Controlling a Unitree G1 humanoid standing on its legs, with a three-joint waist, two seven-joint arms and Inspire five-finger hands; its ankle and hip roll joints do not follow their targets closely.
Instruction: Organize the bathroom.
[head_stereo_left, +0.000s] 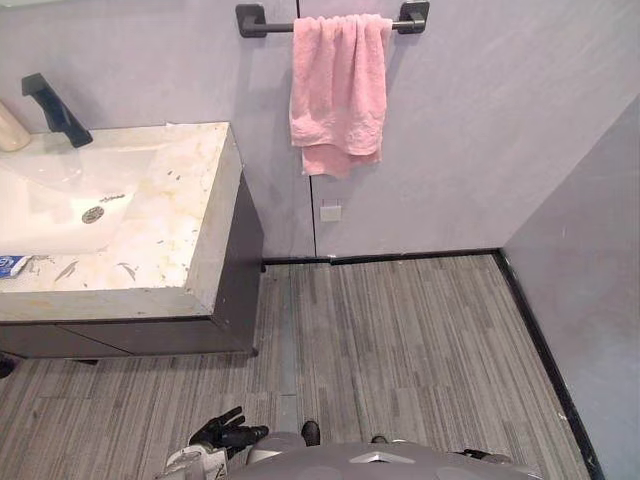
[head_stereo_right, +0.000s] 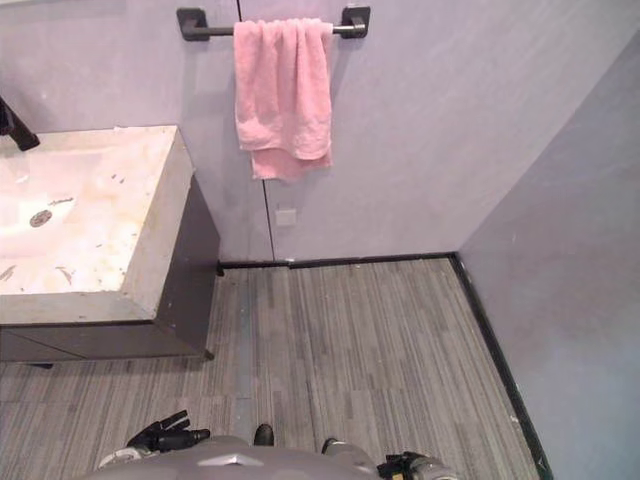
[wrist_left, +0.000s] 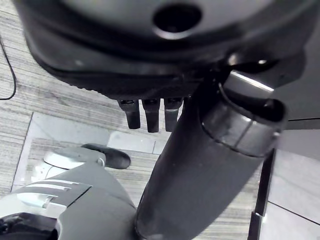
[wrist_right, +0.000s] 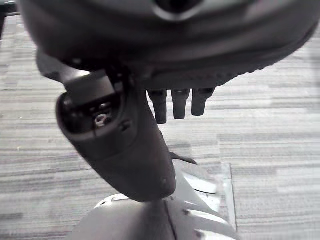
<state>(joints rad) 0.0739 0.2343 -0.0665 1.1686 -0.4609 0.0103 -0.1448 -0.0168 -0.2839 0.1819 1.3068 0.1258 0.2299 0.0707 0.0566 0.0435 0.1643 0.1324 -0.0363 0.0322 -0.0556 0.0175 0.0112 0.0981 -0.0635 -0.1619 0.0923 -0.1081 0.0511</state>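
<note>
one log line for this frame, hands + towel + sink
left hand: open, low, holding nothing | right hand: open, holding nothing | pink towel: draped on wall bar | sink counter: untouched

Pink towel (head_stereo_left: 338, 88) draped unevenly over a black wall bar (head_stereo_left: 330, 20), folded, hanging right of the vanity
</note>
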